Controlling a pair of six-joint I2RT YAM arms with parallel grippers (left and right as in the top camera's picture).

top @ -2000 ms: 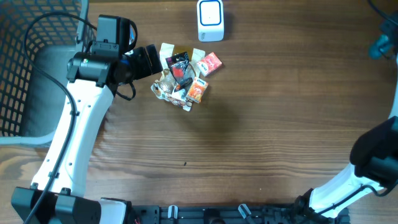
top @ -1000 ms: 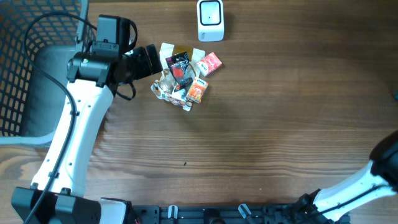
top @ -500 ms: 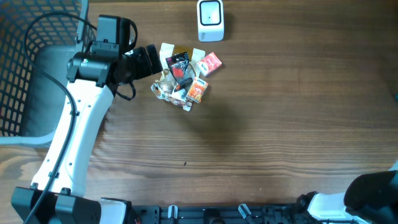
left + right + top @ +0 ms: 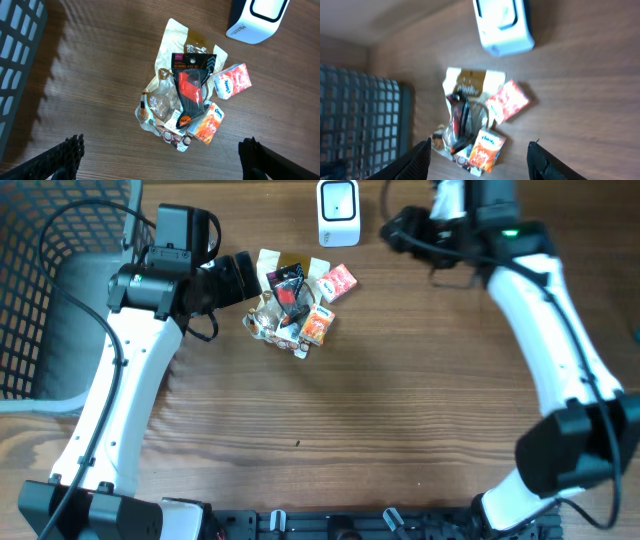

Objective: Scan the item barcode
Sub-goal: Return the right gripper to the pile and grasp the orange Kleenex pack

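Observation:
A pile of small packaged items (image 4: 290,300) lies on the wooden table. It holds a black card with a red tool (image 4: 190,87), a red-and-white packet (image 4: 232,82), an orange packet (image 4: 207,125) and a tan pouch (image 4: 177,42). The white barcode scanner (image 4: 338,212) stands behind the pile at the table's far edge. My left gripper (image 4: 250,277) hovers at the pile's left side, open and empty (image 4: 162,165). My right gripper (image 4: 392,228) hangs just right of the scanner, open with nothing in it (image 4: 480,162). In its view the orange packet (image 4: 487,147) lies below the jaws.
A grey plastic basket (image 4: 35,290) stands at the table's left edge and also shows as the basket (image 4: 360,120) in the right wrist view. The right arm (image 4: 550,330) stretches across the table's right half.
The right arm has swung left from beyond the right edge to beside the scanner. The left arm and the pile have not moved.

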